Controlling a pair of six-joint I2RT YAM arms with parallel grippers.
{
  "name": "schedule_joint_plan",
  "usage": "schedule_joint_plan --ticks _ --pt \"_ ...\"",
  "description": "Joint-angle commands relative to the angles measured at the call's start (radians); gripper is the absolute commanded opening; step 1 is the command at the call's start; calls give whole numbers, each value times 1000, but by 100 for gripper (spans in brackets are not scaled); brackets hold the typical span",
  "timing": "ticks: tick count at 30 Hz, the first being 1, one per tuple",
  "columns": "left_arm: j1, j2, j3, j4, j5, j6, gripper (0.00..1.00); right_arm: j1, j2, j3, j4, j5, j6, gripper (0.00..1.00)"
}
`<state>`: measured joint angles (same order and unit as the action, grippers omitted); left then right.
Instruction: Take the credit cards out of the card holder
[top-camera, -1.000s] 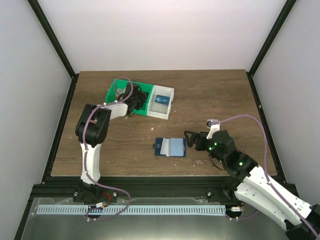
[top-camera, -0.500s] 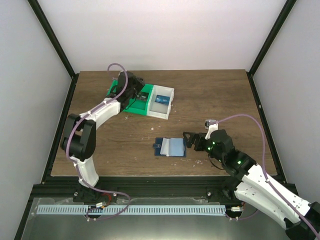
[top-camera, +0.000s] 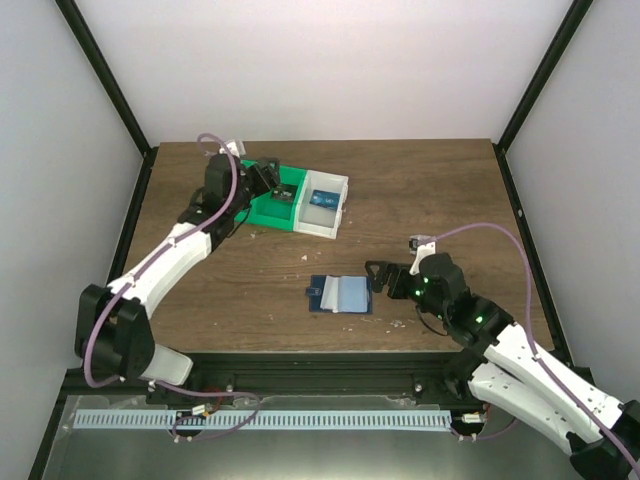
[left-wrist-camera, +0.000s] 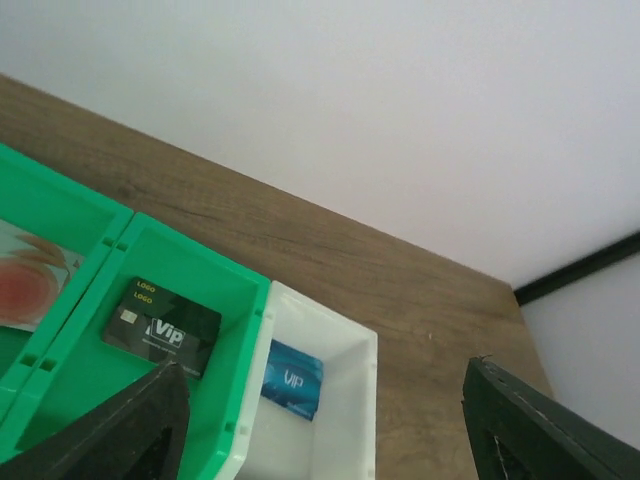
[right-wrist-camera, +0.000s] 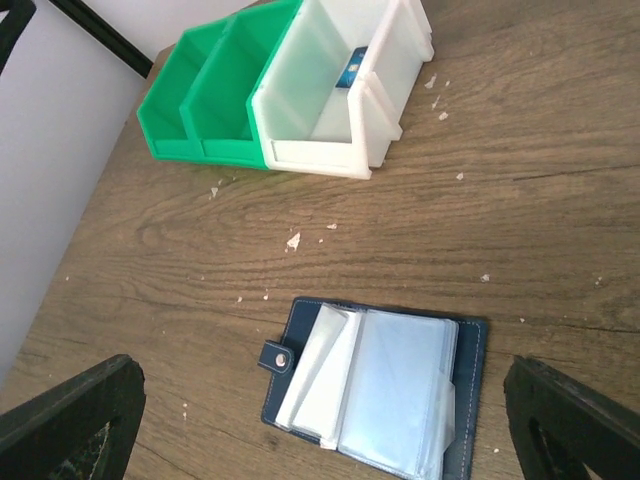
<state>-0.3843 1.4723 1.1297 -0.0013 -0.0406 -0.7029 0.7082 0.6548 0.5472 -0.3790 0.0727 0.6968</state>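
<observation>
R gripper (top-camera: 378, 276) sits just right of the card holder (top-camera: 340, 294), fingers spread wide, nothing btwn them; holder lies flat & open on the table (top-camera: 450, 200), pale pockets up, can't tell if cards remain inside; beyond it, up-left, white bin (right-wrist-camera: 320, 95) w/ blue VIP card (left-wrist-camera: 292, 378); then green bin (left-wrist-camera: 70, 390) w/ black VIP card (left-wrist-camera: 162, 327) & one credit card (left-wrist-camera: 20, 285); L gripper (top-camera: 278, 186) hovers over green bin, fingers wide apart, empty.

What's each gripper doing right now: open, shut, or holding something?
Left gripper: open, holding nothing.
Right gripper: open, holding nothing.
</observation>
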Motion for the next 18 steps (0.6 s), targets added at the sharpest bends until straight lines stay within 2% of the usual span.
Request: schedule_joint_plan --ticks 1,2,3,8,13,18 --pt "-5 -97 -54 -70 112 198 77 -6 12 91 -41 32 4 100" --pt "-6 -122 -72 -79 144 236 93 -5 15 99 -44 35 4 100" --pt "-7 -144 -87 -100 163 260 99 -4 19 103 -47 37 9 100" --pt "-8 -283 -194 -132 284 331 100 -6 30 94 -37 30 46 100" --pt "-12 -423 -326 -56 455 301 100 -6 37 100 -30 58 52 100" --pt "-11 -535 -422 21 493 258 100 -5 43 139 -46 105 36 100"
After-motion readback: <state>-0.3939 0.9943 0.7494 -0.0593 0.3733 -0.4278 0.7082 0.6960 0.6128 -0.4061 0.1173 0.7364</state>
